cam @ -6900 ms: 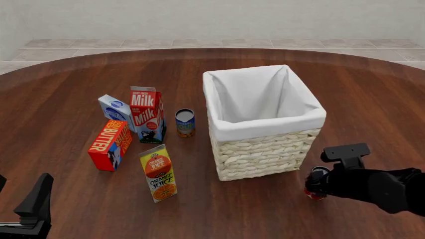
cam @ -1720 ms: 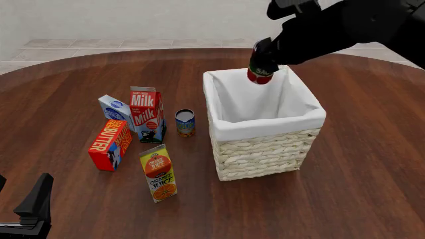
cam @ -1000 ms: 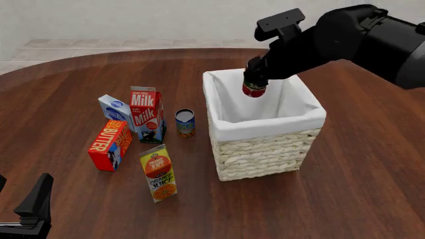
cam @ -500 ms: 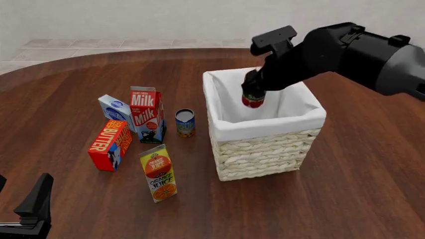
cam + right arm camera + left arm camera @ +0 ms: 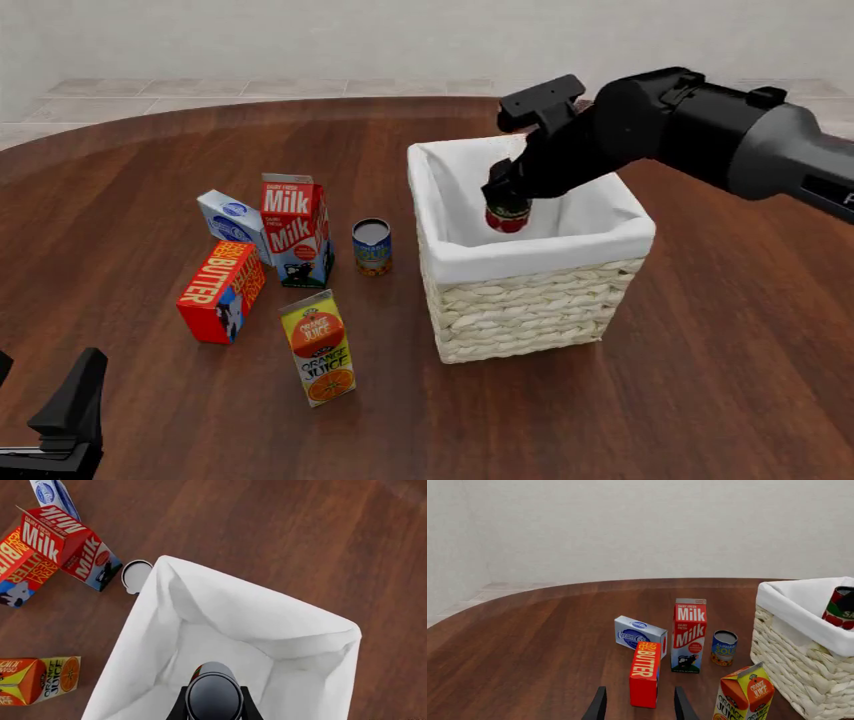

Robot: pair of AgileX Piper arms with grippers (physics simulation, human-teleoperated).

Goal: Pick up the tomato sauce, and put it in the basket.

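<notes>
Over the basket mouth: right gripper, fingers closed on the small red-labelled cylindrical can of tomato sauce, hanging it inside the rim.
Can position: lower part of the can sits below the rim line of the large square pale woven wicker basket in the front view; the left wrist view shows the can poking up just above the white cloth lining. Not resting on the bottom as far as I can tell.
Right wrist view: dark grey can top between the two fingers, white lined hollow of the basket straight below.
Left gripper: fingers apart, nothing between them, parked low at the near left of the table, well apart from the basket.
Bystanders: milk carton, blue-and-orange labelled can, red butter box, orange juice carton, pale blue cream cheese box, all left of the basket, untouched.
Done: can picked up, carried over the basket, partly lowered in.
Left: let go, possibly after lowering a bit more, then pull the arm clear.
Progress guess: nearly finished, only the release remains.
Risk: low; can is well inside the walls, a drop from this height should stay in the lining.
</notes>
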